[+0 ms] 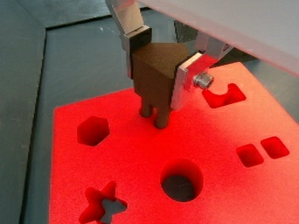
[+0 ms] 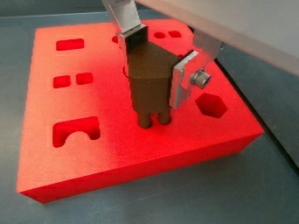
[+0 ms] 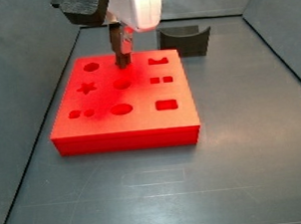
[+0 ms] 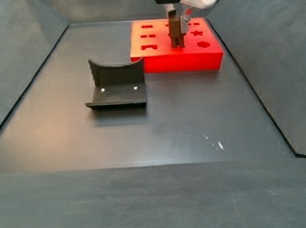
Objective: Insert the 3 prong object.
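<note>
In both wrist views the gripper [image 1: 162,70] is seen pinching the brown 3 prong object [image 1: 155,80] between its silver fingers [image 1: 188,77], the piece being held upright with its prongs pointed straight down at the top of the red block [image 1: 140,166]; whether the prong tips touch that surface or sit in a slot cannot be told. In both side views the gripper [image 3: 123,45] is placed over one end of the red block [image 3: 126,111], the piece [image 3: 123,49] hanging with its long axis vertical, while the dark grey curved block [image 4: 116,84] is left well apart on the floor, so the coming move is judged to turn on the prongs being lined up directly above their matching slot
</note>
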You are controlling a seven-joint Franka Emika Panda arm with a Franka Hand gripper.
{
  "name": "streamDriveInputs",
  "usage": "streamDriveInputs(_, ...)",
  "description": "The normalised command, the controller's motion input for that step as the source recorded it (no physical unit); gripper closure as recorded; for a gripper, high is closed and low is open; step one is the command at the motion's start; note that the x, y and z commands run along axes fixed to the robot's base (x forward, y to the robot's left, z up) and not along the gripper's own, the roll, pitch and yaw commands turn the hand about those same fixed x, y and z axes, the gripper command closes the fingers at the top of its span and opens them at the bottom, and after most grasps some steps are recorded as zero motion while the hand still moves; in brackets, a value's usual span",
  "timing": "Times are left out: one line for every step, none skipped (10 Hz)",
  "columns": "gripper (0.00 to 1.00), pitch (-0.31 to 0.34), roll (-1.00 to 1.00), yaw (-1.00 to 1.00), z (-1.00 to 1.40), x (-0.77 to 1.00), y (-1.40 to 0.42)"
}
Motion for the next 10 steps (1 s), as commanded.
streamDriveInputs(1.00, -0.116, 0.00, -0.07, -0.87, 0.12, 0.00)
streamDriveInputs(1.00, -0.114, 0.00, -0.06, -0.91, 0.15, 0.00)
streamDriveInputs(1.00, -0.079, 0.02, -0.05, -0.73, 0.10, 0.00)
streamDriveInputs(1.00, -0.034, 0.00, -0.04, -0.32, 0.03, 0.00)
streamDriveInputs(1.00, -0.130, -0.13, -0.04, -0.08, -0.04, 0.00)
streamDriveInputs(1.00, -0.209, -0.13, -0.01, -0.31, -0.04, 0.00)
streamDriveInputs(1.00, -0.203, -0.03, -0.01, -0.56, -0.02, 0.00)
streamDriveInputs(1.00, -0.166, -0.01, -0.01, -0.63, 0.00, 0.00)
streamDriveInputs(1.00, -0.131, -0.01, 0.00, -0.56, 0.00, 0.00)
streamDriveInputs(1.00, 0.000, 0.00, 0.00, 0.00, 0.00, 0.00)
